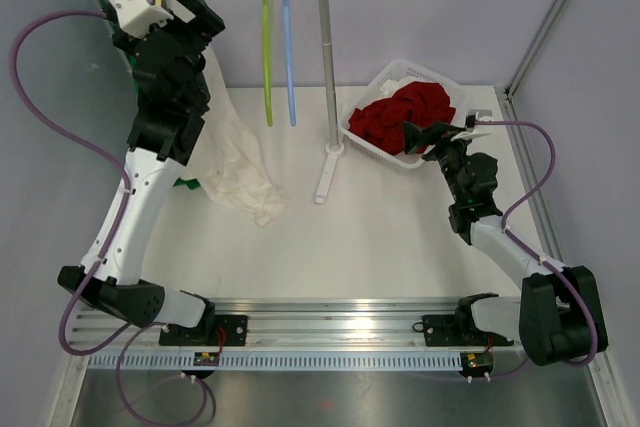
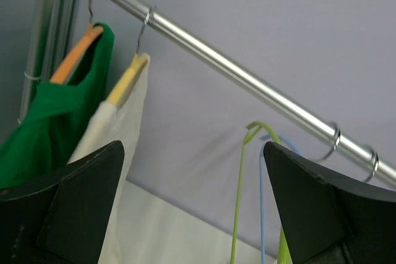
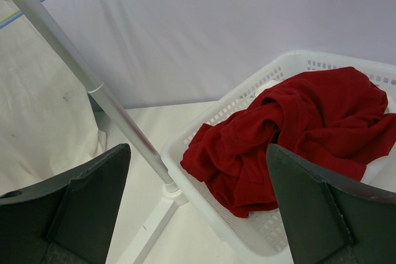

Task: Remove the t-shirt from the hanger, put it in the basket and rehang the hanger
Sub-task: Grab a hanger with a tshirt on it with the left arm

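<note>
left tool point(image 2: 193, 153) is seen spread wide with nothing held, raised just below the shiny round metal rail point(image 2: 247, 78). right tool point(image 3: 198, 153) is likewise wide apart and empty, near the perforated white plastic basket point(image 3: 247, 100) holding a crumpled red garment point(image 3: 297, 134). white t-shirt point(image 2: 120, 122), thin and limp, is hung on a yellow hanger point(image 2: 127, 80) towards the rail's left end, beside a green shirt point(image 2: 62, 122) on an orange hanger point(image 2: 74, 54). its hem is draped onto the white surface point(image 1: 380, 237). a thin lime hanger point(image 2: 238, 202) and blue hanger point(image 2: 261, 214) are hung further along.
</note>
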Action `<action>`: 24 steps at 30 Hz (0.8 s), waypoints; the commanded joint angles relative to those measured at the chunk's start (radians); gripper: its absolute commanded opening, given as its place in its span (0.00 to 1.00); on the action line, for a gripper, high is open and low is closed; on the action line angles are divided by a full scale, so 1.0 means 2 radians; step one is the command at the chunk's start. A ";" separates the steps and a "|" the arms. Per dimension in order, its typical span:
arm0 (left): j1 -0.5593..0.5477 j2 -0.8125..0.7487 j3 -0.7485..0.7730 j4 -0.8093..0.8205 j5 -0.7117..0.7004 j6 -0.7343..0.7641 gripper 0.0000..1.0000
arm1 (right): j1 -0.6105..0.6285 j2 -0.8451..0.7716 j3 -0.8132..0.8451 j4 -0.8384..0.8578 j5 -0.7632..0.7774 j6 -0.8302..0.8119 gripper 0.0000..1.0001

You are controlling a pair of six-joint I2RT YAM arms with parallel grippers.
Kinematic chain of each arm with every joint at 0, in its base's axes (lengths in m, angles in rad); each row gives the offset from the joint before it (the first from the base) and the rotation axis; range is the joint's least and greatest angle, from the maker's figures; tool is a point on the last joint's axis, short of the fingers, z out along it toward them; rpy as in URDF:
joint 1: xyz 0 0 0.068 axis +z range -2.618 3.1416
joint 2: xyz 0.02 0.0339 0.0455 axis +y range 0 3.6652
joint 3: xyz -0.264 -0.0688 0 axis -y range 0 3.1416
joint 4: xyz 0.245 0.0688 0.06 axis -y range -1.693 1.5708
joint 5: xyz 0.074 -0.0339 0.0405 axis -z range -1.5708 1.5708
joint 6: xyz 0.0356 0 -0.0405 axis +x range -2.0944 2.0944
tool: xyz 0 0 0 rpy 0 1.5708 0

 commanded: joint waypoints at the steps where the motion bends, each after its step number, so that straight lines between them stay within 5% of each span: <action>1: 0.022 0.007 0.050 0.011 0.004 0.026 0.99 | 0.003 -0.004 0.019 -0.001 0.003 -0.008 1.00; 7: 0.077 0.071 0.118 -0.027 0.082 0.011 0.99 | 0.002 -0.016 0.015 -0.008 0.004 -0.009 0.99; 24: 0.163 0.135 0.103 0.054 0.234 0.047 0.94 | 0.003 -0.034 0.017 -0.032 0.001 -0.012 0.99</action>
